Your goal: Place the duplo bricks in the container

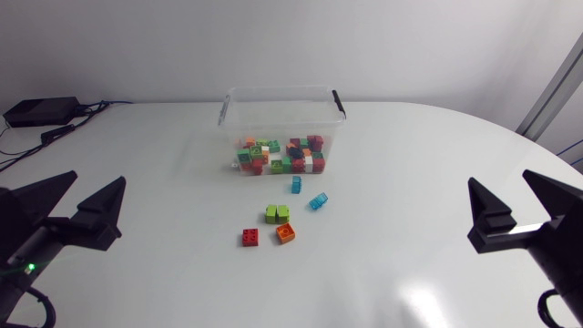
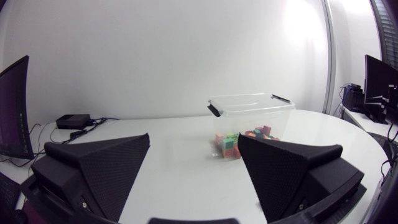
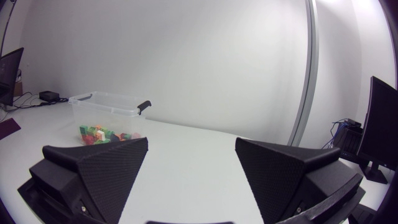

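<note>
Nearest us on the left, our left gripper [image 1: 94, 180] hangs over the near left of the table [image 1: 410, 164], its fingers spread wide with nothing between them. We judge the task well along but not done. A mixed pile [image 1: 278, 157] of bricks already sits in the clear container [image 1: 273, 123] at the far middle, and five lie loose on the table in front of it. From left to right these are a red brick [image 1: 250, 237] and a green brick [image 1: 277, 214], with an orange brick [image 1: 286, 232] just beside the green one. A blue brick [image 1: 297, 185] lies close to the container wall, and a cyan brick [image 1: 317, 201] lies tipped at an angle. Neither gripper is near any of them, so each has yet to be picked up. At the near right our right gripper [image 1: 501, 180] is likewise wide open and empty. Both arms are cut off by the head view's edges. In the wrist views only the container shows ahead, and the loose bricks cannot be seen there. We cannot count the bricks in the pile, nor tell whether the green brick is one piece or two.
</note>
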Motion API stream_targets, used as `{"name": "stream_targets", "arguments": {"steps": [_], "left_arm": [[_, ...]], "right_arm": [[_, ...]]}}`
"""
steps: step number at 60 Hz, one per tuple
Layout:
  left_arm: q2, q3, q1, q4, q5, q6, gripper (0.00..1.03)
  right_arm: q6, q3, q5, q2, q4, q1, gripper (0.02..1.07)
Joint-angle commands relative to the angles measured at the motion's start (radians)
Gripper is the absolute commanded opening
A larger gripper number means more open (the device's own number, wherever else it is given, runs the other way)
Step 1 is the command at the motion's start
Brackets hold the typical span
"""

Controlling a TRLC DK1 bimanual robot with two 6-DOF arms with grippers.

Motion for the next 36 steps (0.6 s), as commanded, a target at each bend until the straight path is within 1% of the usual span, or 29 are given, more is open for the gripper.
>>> {"name": "stream_targets", "arguments": {"steps": [1, 9, 15, 19, 27, 30, 33, 36], "left_arm": [[0.157, 0.087, -0.036, 0.011, -0.004, -0.010, 0.99], [0.387, 0.191, -0.099, 0.006, -0.005, 0.010, 0.97], [0.551, 0.266, -0.153, -0.028, -0.016, 0.021, 0.97], [0.649, 0.312, -0.193, -0.067, -0.019, 0.031, 0.97], [0.861, 0.404, -0.248, -0.144, -0.017, 0.107, 0.97], [0.949, 0.452, -0.269, -0.182, -0.019, 0.165, 0.97], [1.041, 0.513, -0.282, -0.247, -0.017, 0.252, 0.97], [1.170, 0.605, -0.303, -0.336, -0.019, 0.452, 0.95]], "right_arm": [[0.027, 0.073, -0.003, 0.147, 0.030, 0.013, 1.03], [0.033, 0.162, 0.002, 0.347, 0.030, 0.052, 1.03], [0.044, 0.225, 0.012, 0.491, 0.010, 0.092, 1.02], [0.046, 0.271, 0.016, 0.572, -0.042, 0.115, 1.02], [0.027, 0.346, 0.011, 0.700, -0.140, 0.167, 1.02], [0.026, 0.368, 0.009, 0.738, -0.158, 0.178, 1.02], [0.026, 0.377, 0.000, 0.770, -0.164, 0.184, 1.02], [0.026, 0.394, -0.023, 0.809, -0.180, 0.190, 1.02]]}}
